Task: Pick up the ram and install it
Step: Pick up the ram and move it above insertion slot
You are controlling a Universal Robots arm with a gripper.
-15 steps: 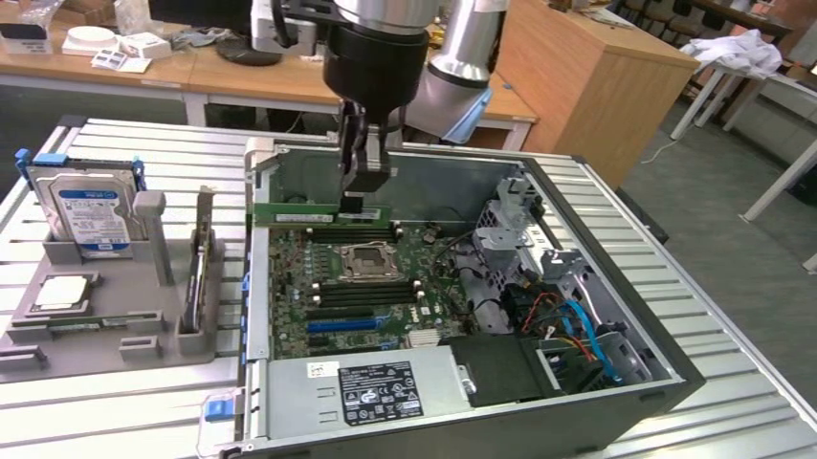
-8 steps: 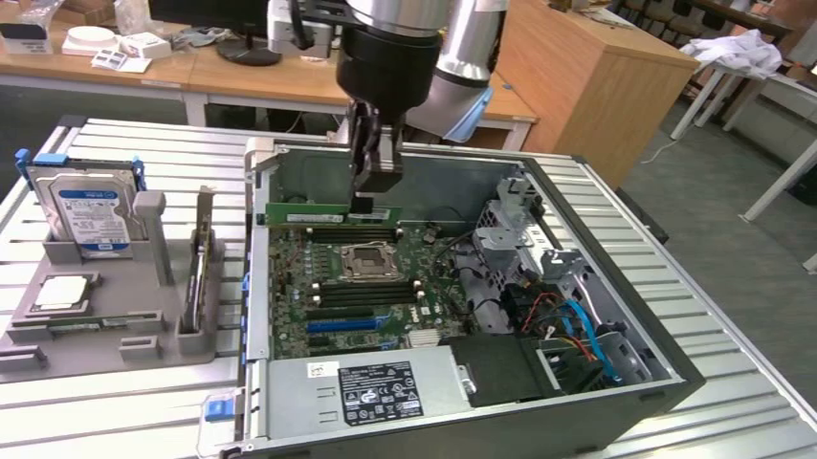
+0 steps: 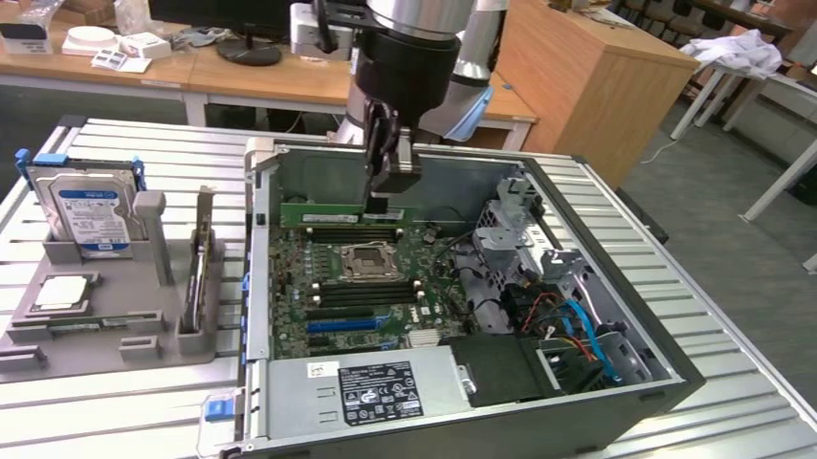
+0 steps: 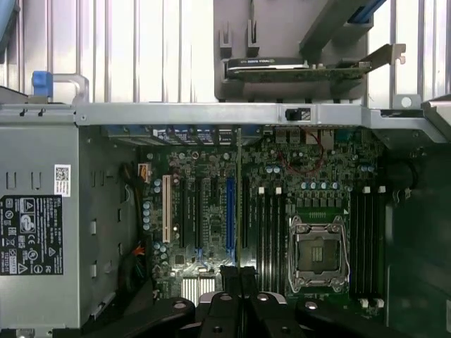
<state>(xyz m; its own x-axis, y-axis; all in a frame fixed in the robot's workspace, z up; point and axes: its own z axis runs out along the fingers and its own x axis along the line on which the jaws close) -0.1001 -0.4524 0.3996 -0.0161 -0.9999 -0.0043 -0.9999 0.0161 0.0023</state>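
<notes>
Hanging above the bench [image 3: 128, 421] and its open computer case [image 3: 562, 426], close over the motherboard's [image 3: 383, 306] memory slots [image 3: 339, 232], the ram [image 3: 325, 212] sits gripped in your closed jaws. If it meets a slot tilted or offset, pressing down could flex the stick or damage contacts.

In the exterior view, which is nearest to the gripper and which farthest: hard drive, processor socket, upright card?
1. Processor socket, inside the case, by the gripper.
2. Upright card, in the grey holder.
3. Hard drive, exterior view's far left.
</notes>
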